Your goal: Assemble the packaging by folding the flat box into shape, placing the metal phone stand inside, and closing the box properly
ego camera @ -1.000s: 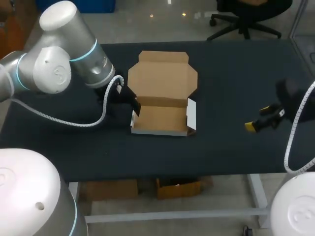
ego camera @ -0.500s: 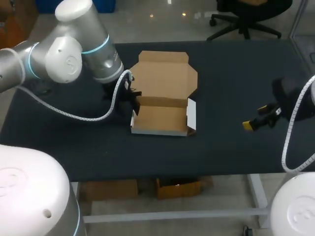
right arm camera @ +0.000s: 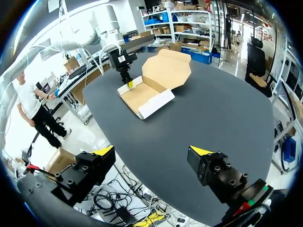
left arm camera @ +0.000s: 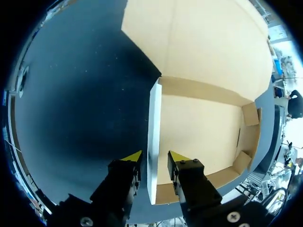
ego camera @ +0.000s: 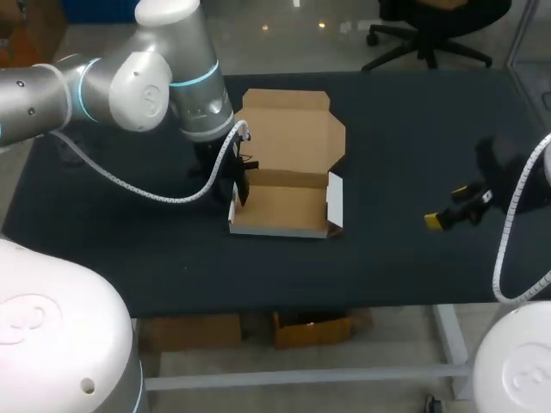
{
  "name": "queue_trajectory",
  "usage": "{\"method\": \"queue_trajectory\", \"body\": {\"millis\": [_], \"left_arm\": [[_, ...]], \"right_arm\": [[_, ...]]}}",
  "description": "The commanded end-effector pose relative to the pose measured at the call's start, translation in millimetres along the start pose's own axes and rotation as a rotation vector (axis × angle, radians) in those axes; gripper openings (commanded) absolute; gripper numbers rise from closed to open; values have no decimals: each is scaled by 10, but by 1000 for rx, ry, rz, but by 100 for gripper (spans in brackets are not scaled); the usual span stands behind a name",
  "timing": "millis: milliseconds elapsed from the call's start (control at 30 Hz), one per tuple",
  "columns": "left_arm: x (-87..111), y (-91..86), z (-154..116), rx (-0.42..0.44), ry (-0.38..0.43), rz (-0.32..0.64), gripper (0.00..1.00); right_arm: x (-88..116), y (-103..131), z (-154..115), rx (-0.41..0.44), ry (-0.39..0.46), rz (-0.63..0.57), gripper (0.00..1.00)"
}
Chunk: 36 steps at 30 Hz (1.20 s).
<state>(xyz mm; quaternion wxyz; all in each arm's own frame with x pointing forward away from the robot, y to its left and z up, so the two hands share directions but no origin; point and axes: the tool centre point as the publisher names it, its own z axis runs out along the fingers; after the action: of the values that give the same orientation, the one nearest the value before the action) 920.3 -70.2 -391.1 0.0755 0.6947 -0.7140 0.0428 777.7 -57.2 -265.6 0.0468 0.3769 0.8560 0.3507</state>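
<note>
- The left gripper (left arm camera: 155,158) sat astride the box's (ego camera: 284,209) left side wall (left arm camera: 154,132), one finger outside and one inside, slightly parted, not pinching it.
- The box lay mid-table (ego camera: 396,120), its lid (ego camera: 288,133) flat behind the tray.
- The right gripper (right arm camera: 152,153) hung wide open, well apart from the box, near the table's right edge.
</note>
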Motion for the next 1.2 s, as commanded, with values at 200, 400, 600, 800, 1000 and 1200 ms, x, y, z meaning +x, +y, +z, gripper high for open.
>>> {"method": "queue_trajectory", "body": {"millis": [200,400,600,800,1000,1200], "left_arm": [[-3,40,66,18,-65,11,14],[-24,40,81,28,-92,11,1],[-38,35,94,28,-101,13,3],[-32,32,89,27,-114,24,16],[-27,19,95,24,-123,28,15],[-25,2,128,13,-140,31,7]], "right_arm": [[-3,-22,-5,0,2,6,100],[-3,-23,4,1,4,6,100],[1,-15,8,3,4,5,100],[1,-8,14,5,5,6,100],[3,-5,18,4,5,6,100],[4,-9,17,4,5,7,100]]}}
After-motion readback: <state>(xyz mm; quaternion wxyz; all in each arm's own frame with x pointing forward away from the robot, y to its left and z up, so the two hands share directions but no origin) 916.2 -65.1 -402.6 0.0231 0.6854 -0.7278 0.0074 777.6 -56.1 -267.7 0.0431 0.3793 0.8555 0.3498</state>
